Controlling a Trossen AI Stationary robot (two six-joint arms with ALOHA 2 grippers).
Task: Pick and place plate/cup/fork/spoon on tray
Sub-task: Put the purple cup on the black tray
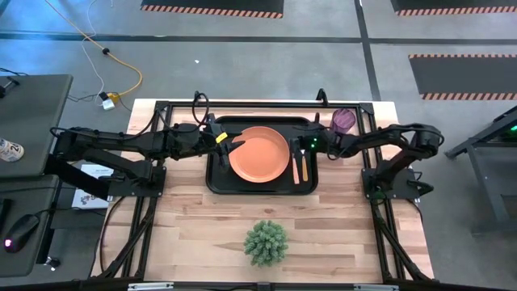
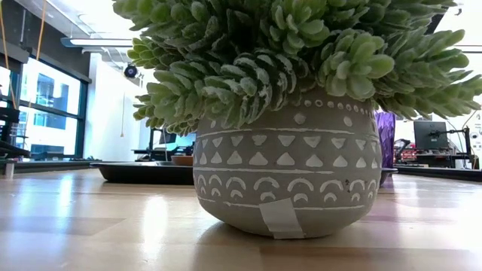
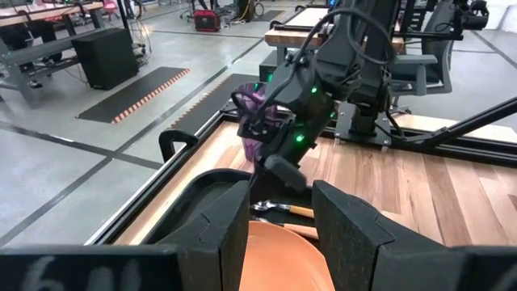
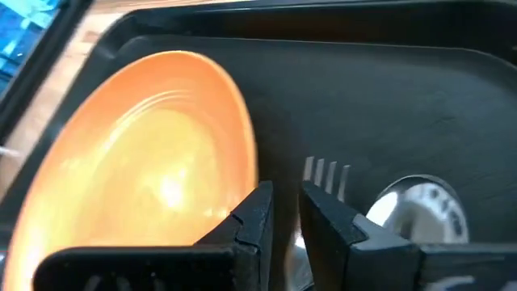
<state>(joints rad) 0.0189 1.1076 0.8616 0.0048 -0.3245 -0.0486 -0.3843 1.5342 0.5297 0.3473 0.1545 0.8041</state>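
Wooden table [image 1: 202, 226] carries black rectangular tray [image 1: 216, 179] holding round orange plastic plate [image 1: 259, 153], fork [image 4: 325, 174], spoon [image 4: 420, 206]; both grippers parted, empty over tray; purple translucent cup [image 1: 343, 120], outside tray, looks light, slippery—grip mid-wall.

An orange plate [image 1: 259, 153] is seen on a black tray [image 1: 219, 179]. The cup [image 1: 343, 120] is translucent purple. The spiky plant [image 1: 266, 242] is green; its grey pot [image 2: 286, 177] is patterned with white triangles, arcs and dots.
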